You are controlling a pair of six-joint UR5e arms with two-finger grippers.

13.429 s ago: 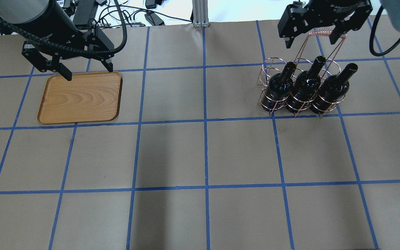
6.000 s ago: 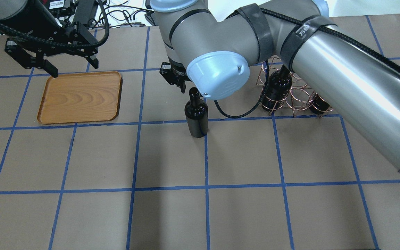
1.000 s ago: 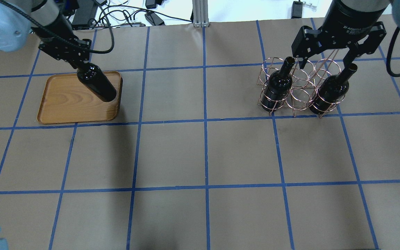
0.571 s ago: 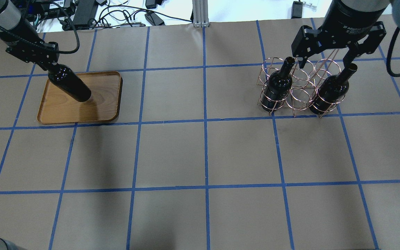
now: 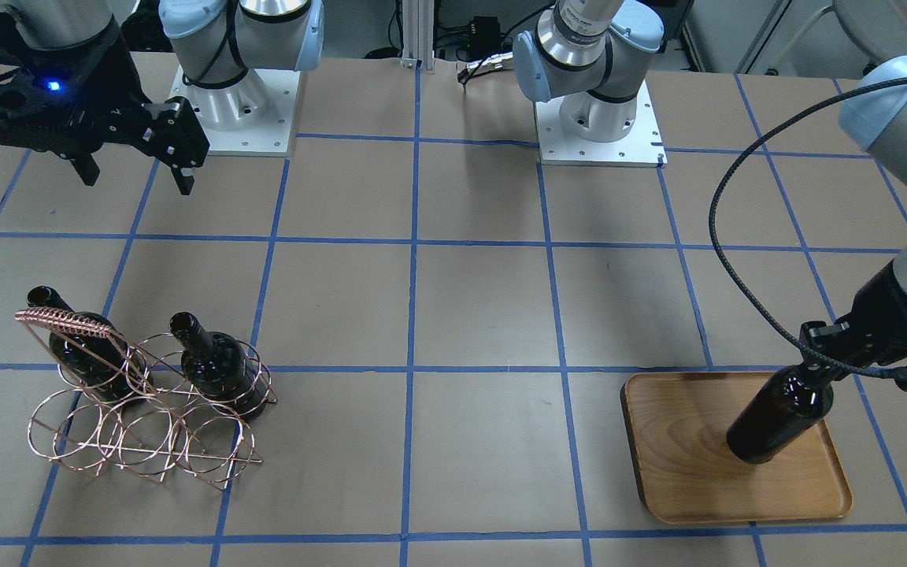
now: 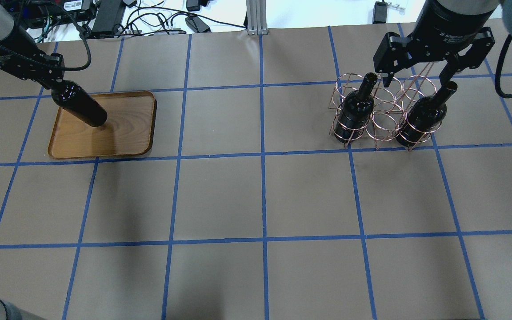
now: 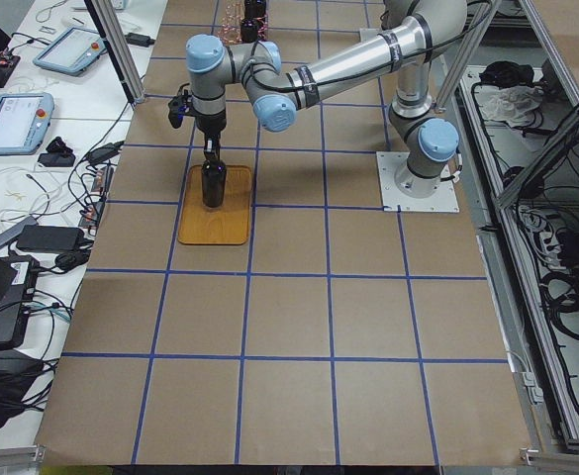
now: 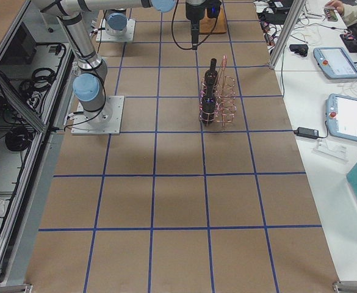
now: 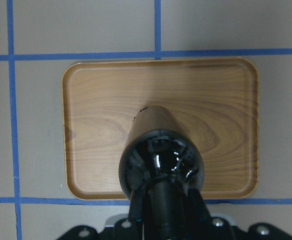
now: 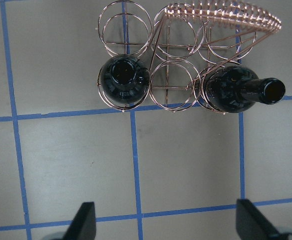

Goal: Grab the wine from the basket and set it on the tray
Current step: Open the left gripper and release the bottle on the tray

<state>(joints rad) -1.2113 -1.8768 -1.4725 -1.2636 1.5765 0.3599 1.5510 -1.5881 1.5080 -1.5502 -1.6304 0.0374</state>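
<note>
My left gripper is shut on the neck of a dark wine bottle. It holds the bottle upright over the wooden tray, base at or just above the wood; I cannot tell if it touches. In the left wrist view the bottle stands over the tray. The copper wire basket holds two more bottles, one and another, with its middle rings empty. My right gripper is open and empty above the basket, as the right wrist view shows.
Cables and power bricks lie past the table's far edge, beside an aluminium post. The two arm bases stand on plates at the robot's side. Brown paper with a blue tape grid covers the table.
My left gripper has carried the bottle leftward from the tray's right edge to over its left half. The right gripper and basket have not moved in the last second.
</note>
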